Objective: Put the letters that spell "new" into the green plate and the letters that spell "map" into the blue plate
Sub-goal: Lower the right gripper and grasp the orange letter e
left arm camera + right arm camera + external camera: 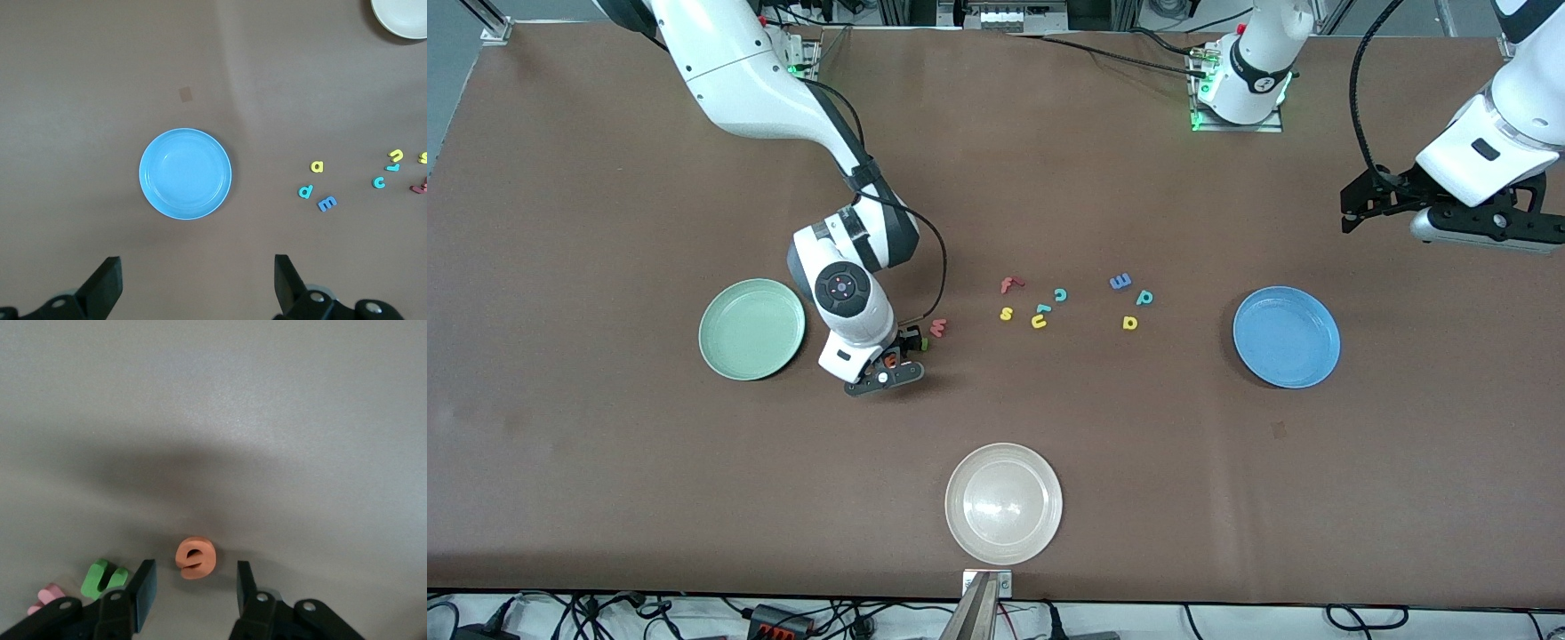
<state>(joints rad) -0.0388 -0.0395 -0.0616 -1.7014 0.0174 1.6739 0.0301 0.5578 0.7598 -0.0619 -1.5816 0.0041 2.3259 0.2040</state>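
Note:
My right gripper is down at the table beside the green plate, open. The orange e lies between its fingertips, and neither pad touches it. The green n and pink w lie just outside one finger. The blue m, teal p and yellow a lie together on the table between the middle cluster and the blue plate. Both plates hold nothing. My left gripper waits open, high over the left arm's end of the table.
A red f, yellow s, yellow u, teal c and a small teal piece lie in the table's middle. A whitish-beige plate stands nearest the front camera.

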